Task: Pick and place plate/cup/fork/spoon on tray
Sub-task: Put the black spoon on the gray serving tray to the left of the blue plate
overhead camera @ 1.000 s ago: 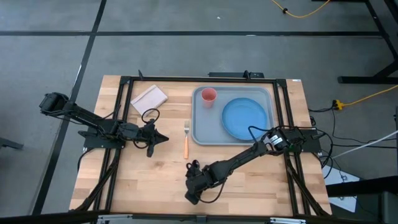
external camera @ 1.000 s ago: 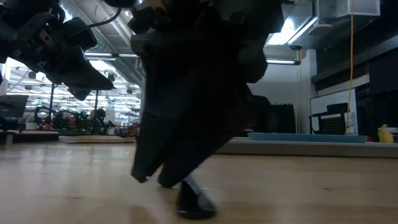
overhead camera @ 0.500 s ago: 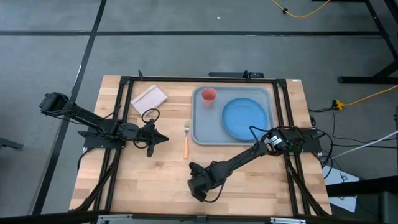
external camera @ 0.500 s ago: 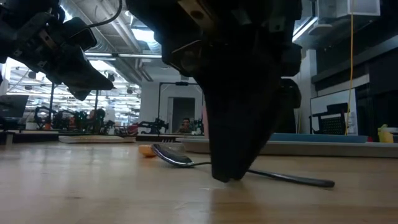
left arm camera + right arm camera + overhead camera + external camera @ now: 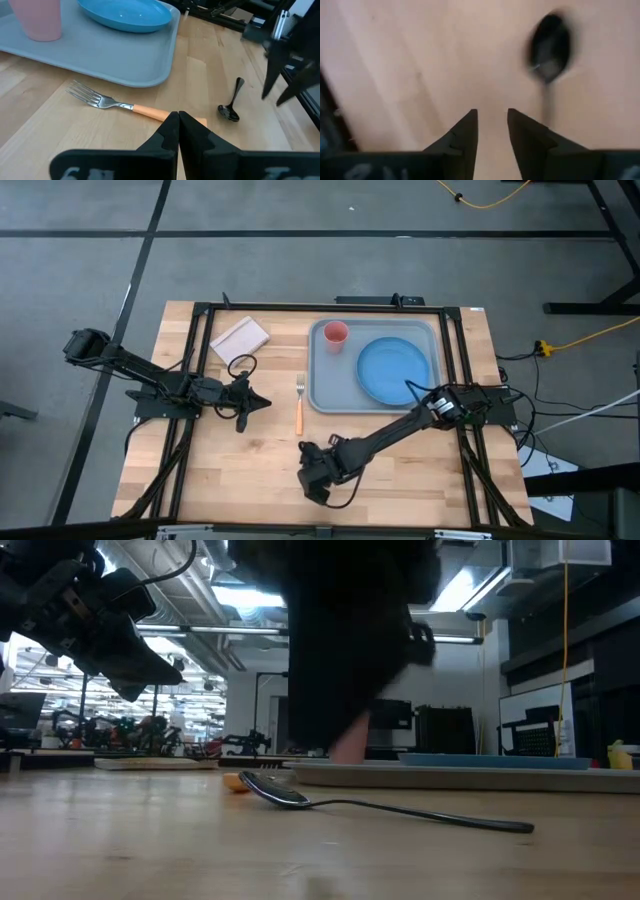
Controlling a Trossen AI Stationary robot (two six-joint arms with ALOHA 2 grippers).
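Spoon (image 5: 300,799): lies flat on the bare wooden table (image 5: 230,480), near the front edge, below the tray's 7 o'clock corner. In the high view the right arm covers it entirely; the low view shows bowl and thin handle in full; the left wrist view shows it (image 5: 231,109) beyond the fork, and the right wrist view shows the dark bowl (image 5: 550,46) ahead of the fingers, untouched.

Right gripper (image 5: 492,125): over the table at 6 o'clock from the fork, fingers parted with a narrow gap, holding nothing. The low view shows it only as a dark mass (image 5: 340,640) above the spoon.

Left gripper (image 5: 178,131): at 9 o'clock from the fork, fingers pressed together, empty; raised above the table in the low view (image 5: 150,665).

Tray (image 5: 322,395): at 12 to 1 o'clock of the table centre, carrying the plate (image 5: 392,370) and, at its 11 o'clock corner, the cup (image 5: 336,333).

Fork (image 5: 299,405): on the table just beside the tray's 9 o'clock edge, tines away from the front.

Pale flat rectangle (image 5: 240,336): at 10 o'clock, well apart from the tray.

Change: half a second back the right gripper's tips stood down at the spoon's handle in the low view; now they are lifted clear of it, and the spoon lies as before
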